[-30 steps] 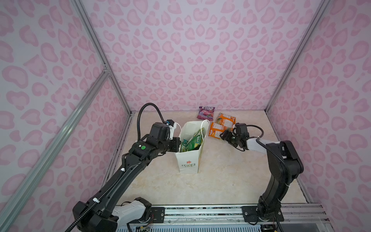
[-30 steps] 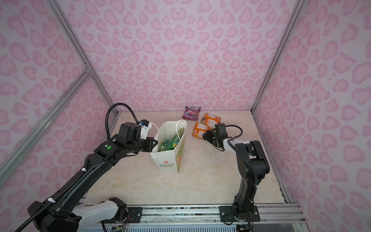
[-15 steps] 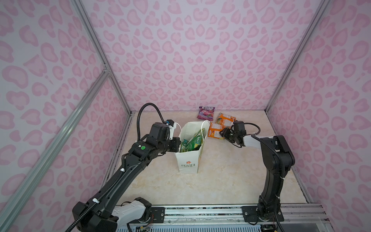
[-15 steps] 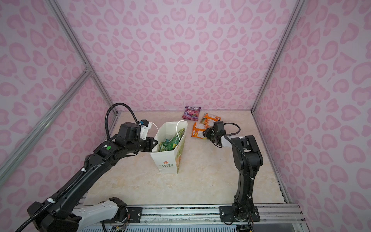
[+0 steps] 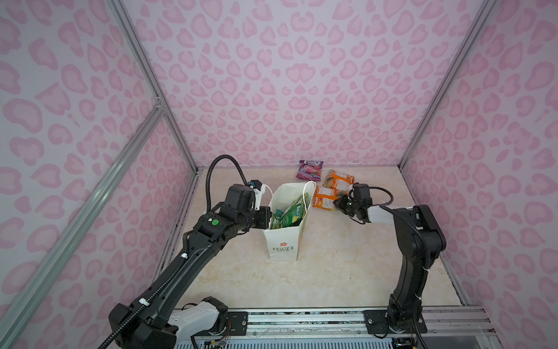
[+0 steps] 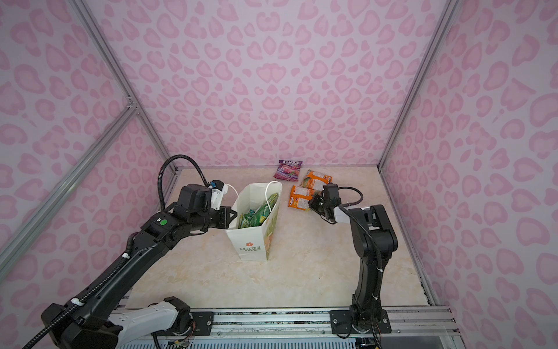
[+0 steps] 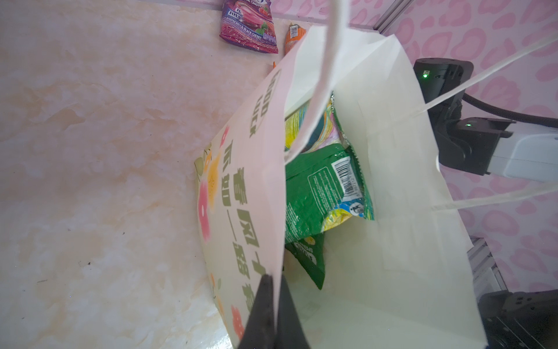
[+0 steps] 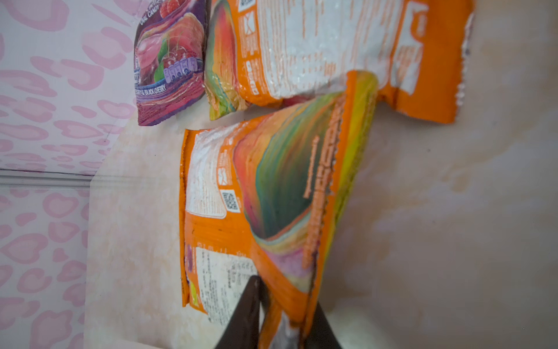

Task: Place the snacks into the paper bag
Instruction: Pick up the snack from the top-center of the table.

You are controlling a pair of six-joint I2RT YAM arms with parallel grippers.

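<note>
Packets in green and yellow-green [image 7: 320, 187] lie inside the paper bag [image 5: 283, 238], which stands upright and open on the counter [image 5: 332, 272]. My left jaws are clenched on the bag's left rim, one finger on each side of the paper wall. My right jaws are pinched on an edge of the nearer orange packet [image 8: 271, 196], which sits on the counter just right of the bag. I see the second orange packet [image 5: 338, 179] just behind it and the purple packet [image 5: 309, 169] near the back wall.
</note>
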